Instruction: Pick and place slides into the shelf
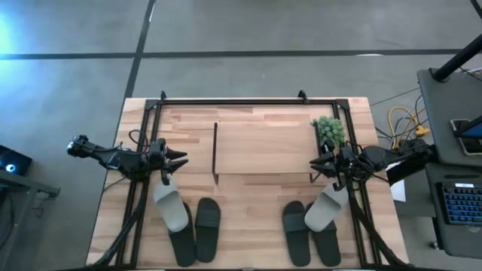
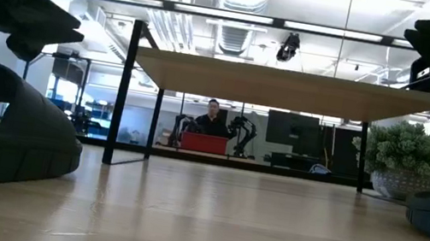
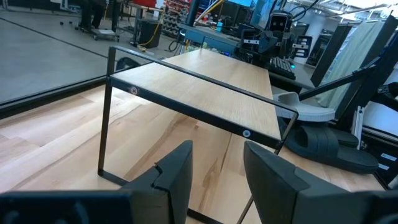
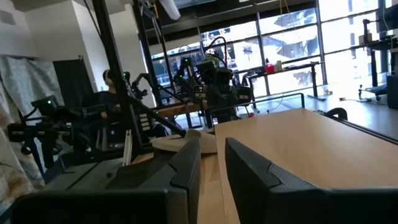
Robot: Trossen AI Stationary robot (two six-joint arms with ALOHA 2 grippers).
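The shelf (image 1: 263,147), a light wood board on thin black frames, stands mid-table. Near the front edge on the left, a grey-white slide (image 1: 172,209) lies partly on a black slide (image 1: 183,242), with another black slide (image 1: 208,222) beside them. On the right, a grey-white slide (image 1: 325,209) lies over a black slide (image 1: 329,245), next to a third black slide (image 1: 296,226). My left gripper (image 1: 179,159) hovers open by the shelf's left end, its fingers (image 3: 180,171) empty. My right gripper (image 1: 318,167) hovers by the shelf's right end, its fingers (image 4: 189,165) a narrow gap apart and empty.
A small potted plant (image 1: 329,129) stands on the table just past the shelf's right end. A black metal frame (image 1: 248,100) runs along the table's far and side edges. Bare tabletop (image 1: 252,218) lies between the two groups of slides. A person (image 2: 211,120) sits far behind the table.
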